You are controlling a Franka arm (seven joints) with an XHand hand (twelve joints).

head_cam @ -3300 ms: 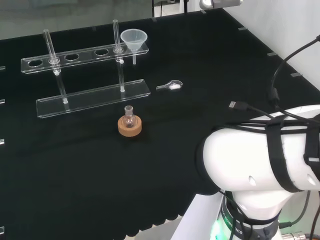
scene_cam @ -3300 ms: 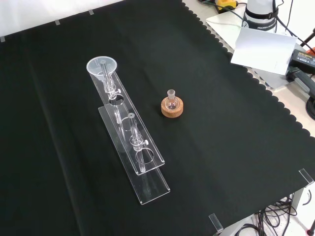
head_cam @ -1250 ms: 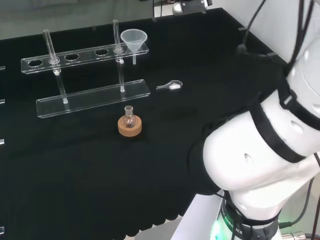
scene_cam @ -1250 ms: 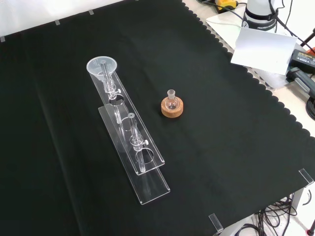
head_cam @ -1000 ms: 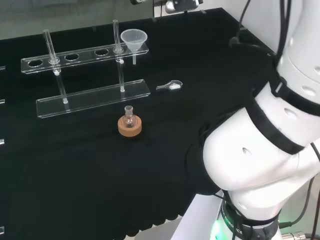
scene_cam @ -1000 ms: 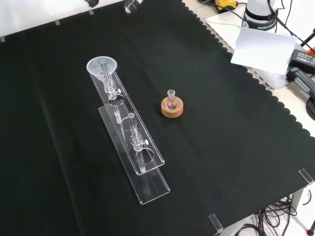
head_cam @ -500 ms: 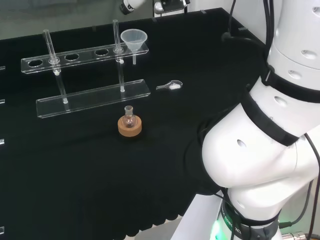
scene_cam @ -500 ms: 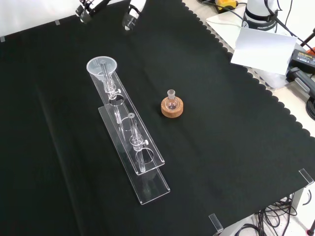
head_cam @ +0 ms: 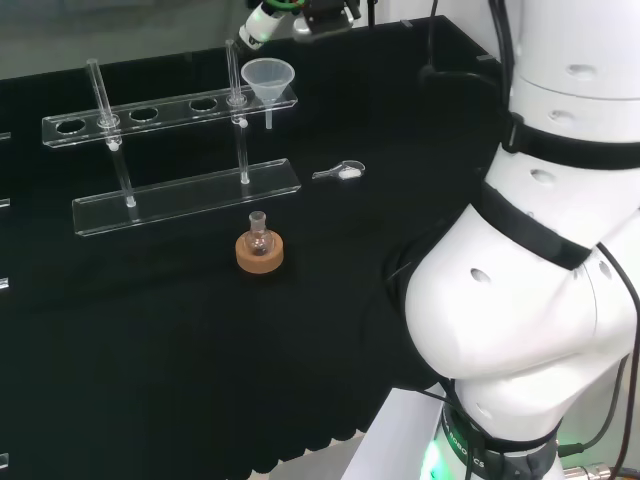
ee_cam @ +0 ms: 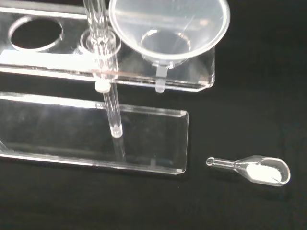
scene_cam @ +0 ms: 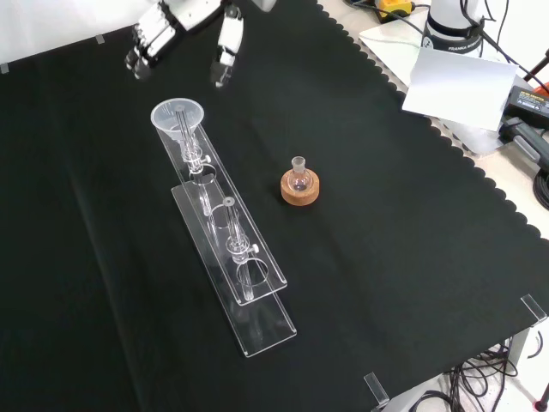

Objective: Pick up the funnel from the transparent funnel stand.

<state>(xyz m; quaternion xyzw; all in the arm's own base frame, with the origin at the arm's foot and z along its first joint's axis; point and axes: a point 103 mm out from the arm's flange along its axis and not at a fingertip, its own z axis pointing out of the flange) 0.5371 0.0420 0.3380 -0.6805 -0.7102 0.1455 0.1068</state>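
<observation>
Black cloth covered the bench. In the front view, going left to right, the hand hung with fingers spread and empty just above the funnel. The funnel sat upright, stem down, in the end hole of the transparent funnel stand, so the reach looked short and downward.

No text, label, number or sign can be read here. The one trace of print is on a dark band around the arm's base, far to the right of the transparent funnel stand in the front view, and it is too small to make out. In the head view the same base carries a line of small print, well to the right of the stand, and it too cannot be read.
</observation>
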